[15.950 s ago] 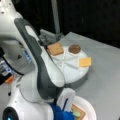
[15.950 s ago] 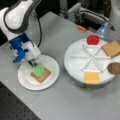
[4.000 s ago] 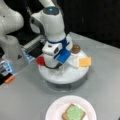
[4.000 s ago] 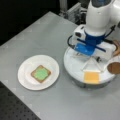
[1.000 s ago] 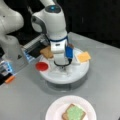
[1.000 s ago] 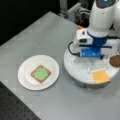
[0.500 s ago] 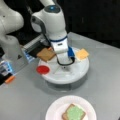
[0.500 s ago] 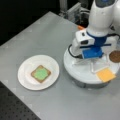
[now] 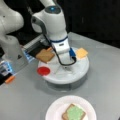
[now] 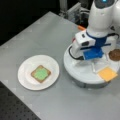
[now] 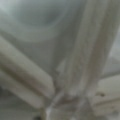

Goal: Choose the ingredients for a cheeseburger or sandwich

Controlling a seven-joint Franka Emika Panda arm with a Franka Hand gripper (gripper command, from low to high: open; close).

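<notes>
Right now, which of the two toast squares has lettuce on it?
The toast on the white plate carries the green lettuce. The other toast square lies bare at the edge of the round tray, beside the gripper.

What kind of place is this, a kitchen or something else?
Probably a robot lab, not a kitchen: a white robot arm with its gripper over a round tray of toy food pieces, a grey table, and a plate holding toast with lettuce.

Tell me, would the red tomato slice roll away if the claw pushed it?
Probably not. The red tomato slice lies flat on the round white tray, so it would likely slide. It looks thin, so probably light and tricky to pinch.
</notes>
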